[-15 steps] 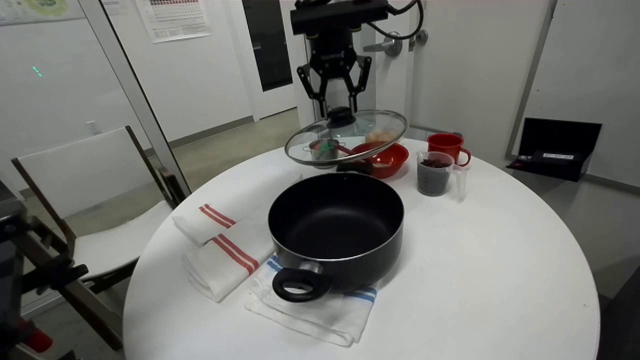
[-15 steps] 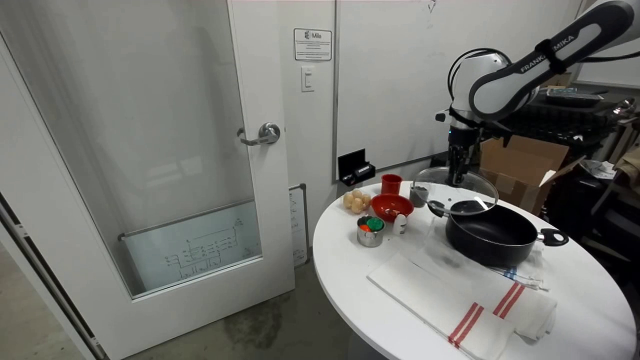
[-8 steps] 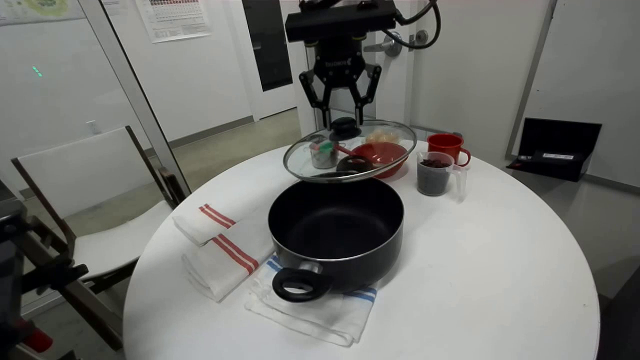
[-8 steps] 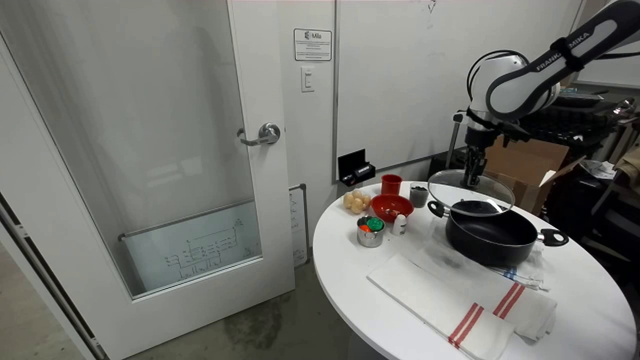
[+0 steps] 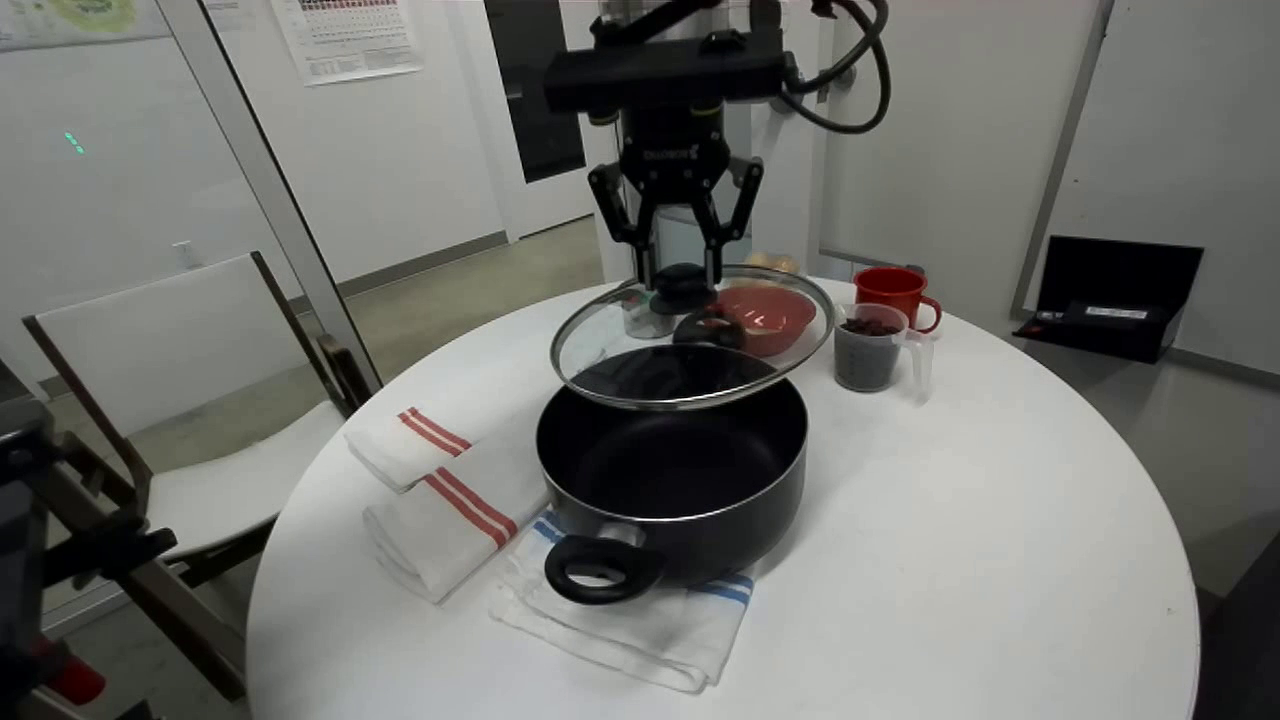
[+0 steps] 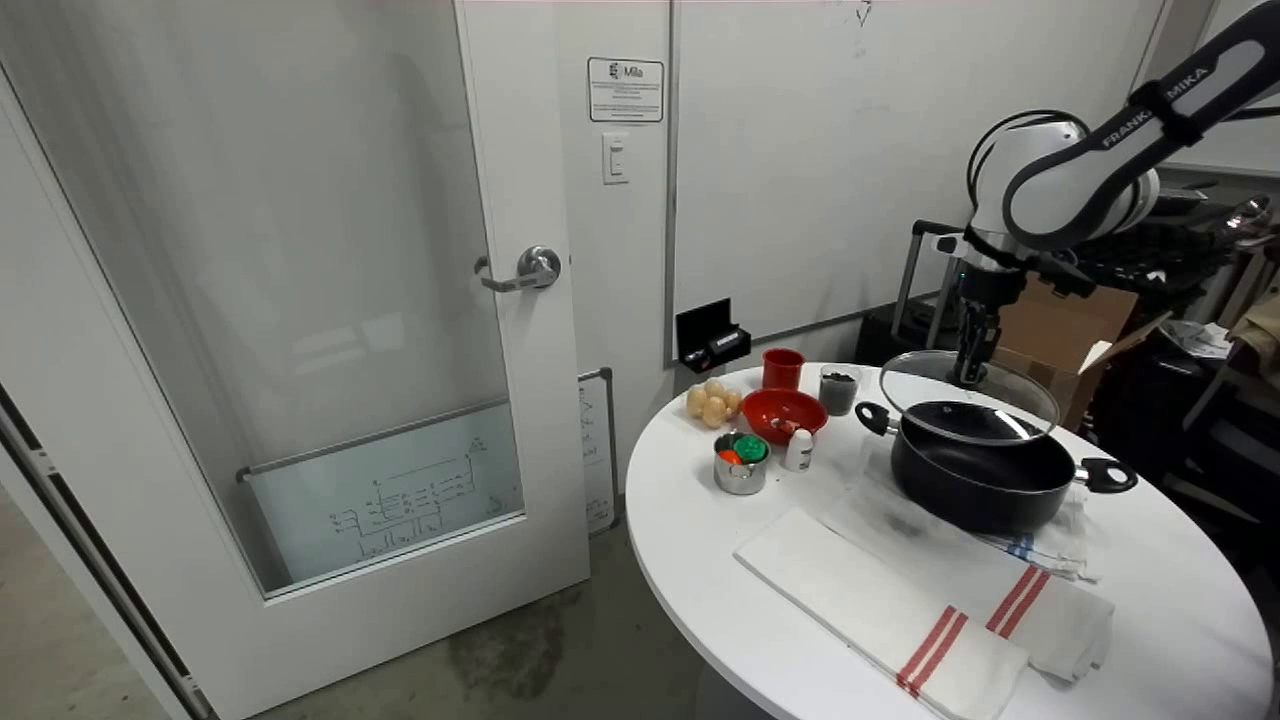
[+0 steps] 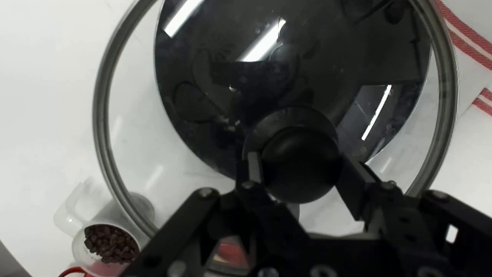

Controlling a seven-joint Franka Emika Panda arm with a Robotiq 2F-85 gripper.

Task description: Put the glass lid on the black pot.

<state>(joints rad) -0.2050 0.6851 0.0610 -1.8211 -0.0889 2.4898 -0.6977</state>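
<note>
My gripper (image 5: 682,277) is shut on the dark knob (image 7: 298,165) of the glass lid (image 5: 640,345). In the wrist view the fingers (image 7: 353,181) stand on both sides of the knob. The lid hangs above the far part of the black pot (image 5: 715,540), slightly tilted, its left side lower in that exterior view. The near part of the pot's opening is uncovered. In an exterior view the lid (image 6: 945,410) hangs over the pot's (image 6: 960,492) far-left part, its edge past the rim beside one loop handle. The pot stands on a blue-striped cloth (image 5: 640,625).
Red-striped towels (image 5: 450,515) lie beside the pot. Behind it are a red bowl (image 6: 780,408), a steel cup (image 6: 740,478), a white bottle (image 6: 799,452), pale round items (image 6: 712,403), a red mug (image 5: 890,288) and a clear measuring cup (image 5: 866,362) with dark contents.
My gripper and the lid have moved from behind the pot toward it and down, so the lid covers more of the opening. The pot and other objects have not moved.
</note>
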